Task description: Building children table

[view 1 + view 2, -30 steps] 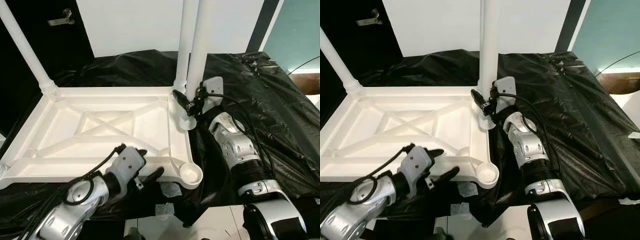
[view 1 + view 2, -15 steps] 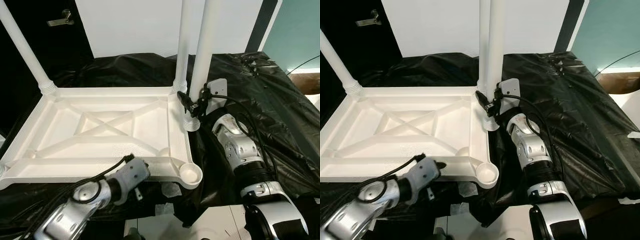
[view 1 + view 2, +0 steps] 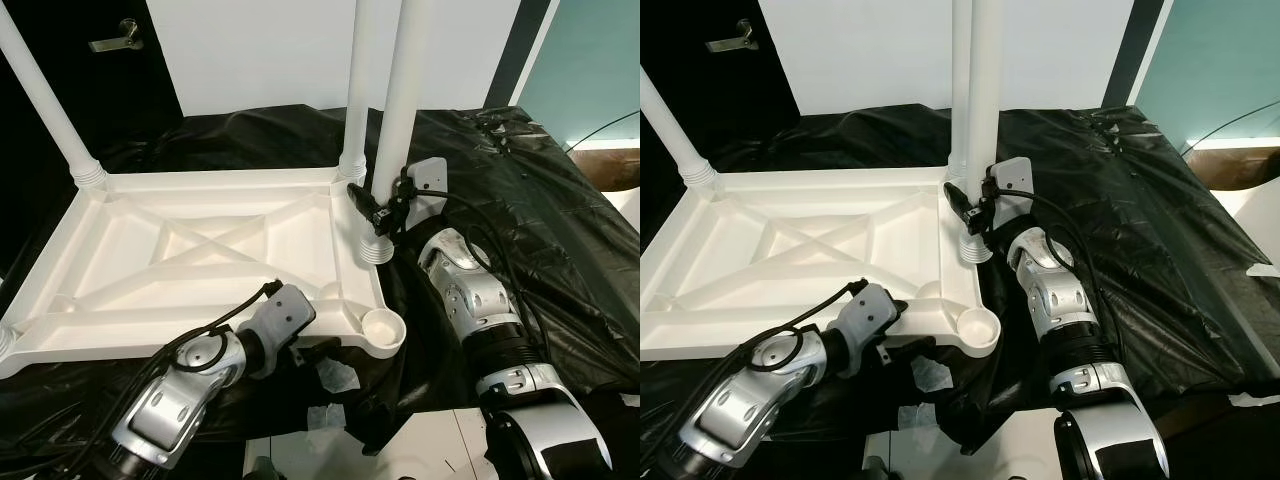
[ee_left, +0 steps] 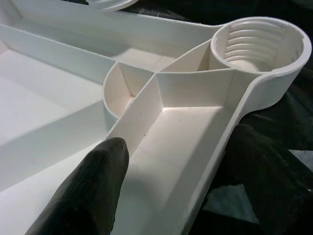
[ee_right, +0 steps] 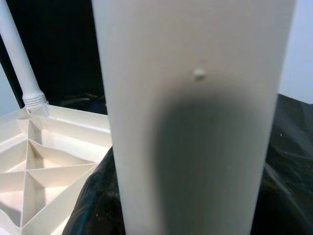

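One loose leg [image 3: 395, 120], stiff, light and likely slippery, stood upper centre clamped near its threaded end by our right gripper [image 3: 378, 214], while our left gripper [image 3: 300, 345], closure unclear, steadied the upturned tabletop [image 3: 140, 262] beside its empty socket [image 3: 381, 326].

The upturned tabletop [image 3: 200, 260] is plain white all over, its underside marked by raised ribs that cross in an X. The legs standing at its far corners [image 3: 355, 90] [image 3: 45, 100] are the same white, and so is the loose leg [image 3: 400, 110] just beside its right edge. The sheeting [image 3: 520, 200] beneath is glossy black and creased. Both arms are silver with black cables; the left gripper [image 3: 315, 350] and right gripper [image 3: 375, 215] have black fingers. The wall [image 3: 250, 50] behind is white, with a teal panel [image 3: 590, 70] on the right.
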Available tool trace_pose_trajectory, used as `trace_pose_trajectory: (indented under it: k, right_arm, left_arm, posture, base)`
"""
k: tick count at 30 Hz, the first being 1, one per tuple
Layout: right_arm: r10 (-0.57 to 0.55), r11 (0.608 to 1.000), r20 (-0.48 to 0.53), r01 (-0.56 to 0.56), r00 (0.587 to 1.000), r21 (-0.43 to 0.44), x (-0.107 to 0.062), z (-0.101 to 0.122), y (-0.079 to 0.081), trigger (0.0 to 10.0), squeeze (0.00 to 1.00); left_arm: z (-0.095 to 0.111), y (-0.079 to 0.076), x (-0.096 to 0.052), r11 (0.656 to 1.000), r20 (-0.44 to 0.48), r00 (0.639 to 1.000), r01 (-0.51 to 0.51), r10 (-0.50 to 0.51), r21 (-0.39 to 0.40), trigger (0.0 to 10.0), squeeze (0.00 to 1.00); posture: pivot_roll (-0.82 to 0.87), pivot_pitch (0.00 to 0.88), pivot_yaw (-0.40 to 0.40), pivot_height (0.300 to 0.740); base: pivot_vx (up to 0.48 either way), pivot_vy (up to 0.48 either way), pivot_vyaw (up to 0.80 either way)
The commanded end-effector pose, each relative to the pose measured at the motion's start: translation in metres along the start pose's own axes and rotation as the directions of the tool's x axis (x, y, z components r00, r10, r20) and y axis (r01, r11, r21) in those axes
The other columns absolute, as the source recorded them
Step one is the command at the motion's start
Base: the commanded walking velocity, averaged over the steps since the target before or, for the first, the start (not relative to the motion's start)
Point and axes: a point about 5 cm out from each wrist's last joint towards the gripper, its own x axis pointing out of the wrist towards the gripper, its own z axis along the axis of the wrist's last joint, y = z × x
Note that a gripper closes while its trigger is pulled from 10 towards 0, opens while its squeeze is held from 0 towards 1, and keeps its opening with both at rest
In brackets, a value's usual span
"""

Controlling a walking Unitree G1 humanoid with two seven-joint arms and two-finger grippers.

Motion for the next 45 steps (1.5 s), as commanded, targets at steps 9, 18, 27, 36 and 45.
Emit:
trace_pose_trajectory:
  k: [9,18,27,36,45]
  right_arm:
    - [0.038,0.998,0.050,-0.040,0.998,0.042,0.002,0.009,0.008,10.0,0.00]
    - [0.104,0.995,0.020,-0.104,0.994,-0.002,-0.011,0.002,0.033,10.0,0.00]
    - [0.110,0.994,-0.037,-0.110,0.993,-0.007,-0.024,-0.002,0.035,10.0,0.00]
    - [0.110,0.994,-0.086,-0.112,0.990,-0.011,-0.042,-0.002,0.028,10.0,0.00]
    - [0.085,0.996,-0.129,-0.087,0.988,-0.012,-0.059,-0.002,0.024,10.0,0.00]
  left_arm:
    - [-0.006,0.033,0.014,0.928,-0.056,0.927,-0.371,0.370,-0.010,10.0,0.00]
    - [0.005,0.050,0.006,0.899,-0.038,0.898,-0.438,0.439,0.025,10.0,0.00]
    - [0.032,0.034,-0.006,0.952,0.178,0.936,-0.304,0.303,-0.024,10.0,0.00]
    - [0.031,0.014,-0.015,0.978,0.209,0.955,-0.197,0.209,-0.074,10.0,0.00]
    - [0.028,0.018,-0.024,0.971,0.190,0.953,-0.224,0.236,-0.085,10.0,0.00]
  posture:
    - [0.12,0.021,-0.032,0.740]
    - [0.12,0.020,-0.024,0.740]
    - [0.12,0.037,-0.026,0.740]
    - [0.12,0.052,-0.034,0.740]
    - [0.11,0.072,-0.038,0.740]
  base:
    - [0.000,0.000,0.00]
    - [0.000,0.000,0.00]
    - [0.000,0.000,0.00]
    - [0.000,0.000,0.00]
    - [0.000,0.000,0.00]
